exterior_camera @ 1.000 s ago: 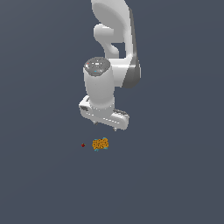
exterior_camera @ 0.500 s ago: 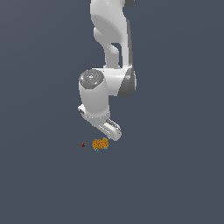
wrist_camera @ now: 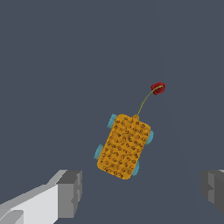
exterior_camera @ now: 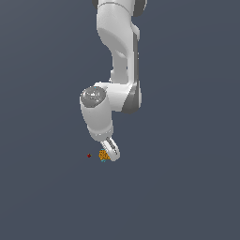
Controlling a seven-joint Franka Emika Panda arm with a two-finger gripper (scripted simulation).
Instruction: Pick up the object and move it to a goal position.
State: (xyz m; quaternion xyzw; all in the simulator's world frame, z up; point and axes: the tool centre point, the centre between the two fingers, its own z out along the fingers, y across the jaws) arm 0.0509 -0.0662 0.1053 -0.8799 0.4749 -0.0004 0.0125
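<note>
The object [wrist_camera: 124,146], a small orange speckled lump with teal flecks, lay on the grey floor [exterior_camera: 187,187], not yet grasped or lifted. My claw [exterior_camera: 110,153] stood spread wide, one finger [wrist_camera: 65,192] at each side of the wrist view, and the object sat ahead of the gap rather than between them. A thin stalk ran from it to a red dot [wrist_camera: 158,88]. Compared with a second earlier, I had come down and swung in until my fingertips were just beside it. Gripping, lifting and carrying all remained.
</note>
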